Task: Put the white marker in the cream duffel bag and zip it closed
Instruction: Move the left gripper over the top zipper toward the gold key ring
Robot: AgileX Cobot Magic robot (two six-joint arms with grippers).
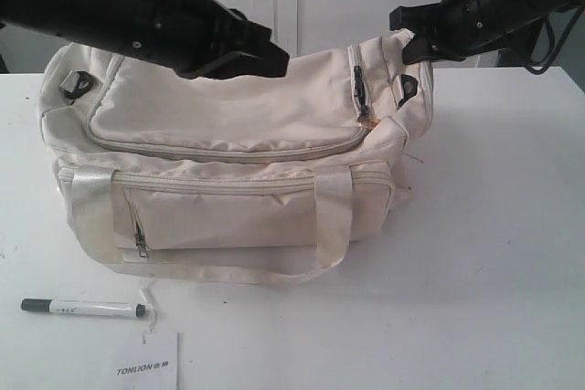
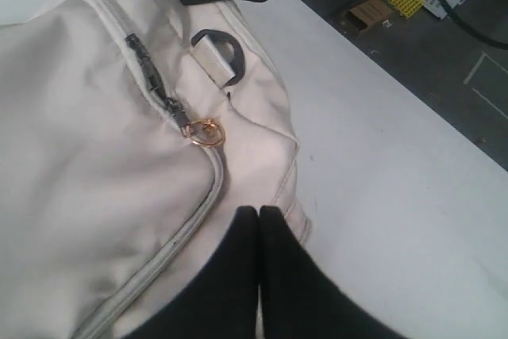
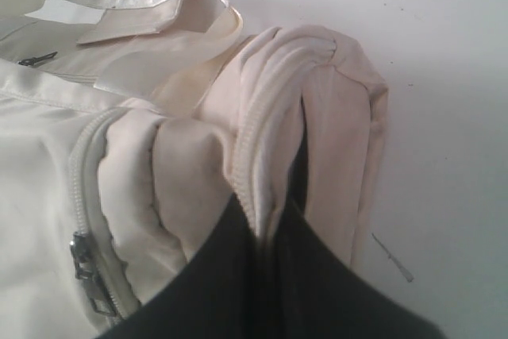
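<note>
Soft rumpled cream duffel bag (image 1: 228,107), curved zipper (image 1: 274,156), slim capped white marker (image 1: 84,308)

Right of the cream duffel bag (image 1: 228,116) the table (image 1: 494,226) lies bare, room for a hand to sweep in. In front of its left end the white marker (image 1: 82,308) and a paper card (image 1: 151,367) take up the near strip. Above it, the left gripper (image 2: 259,213) hangs over the zipped top and the right gripper (image 1: 416,38) pinches its right end.

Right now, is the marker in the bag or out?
Out. The white marker lies on the table in front of the cream duffel bag.
</note>
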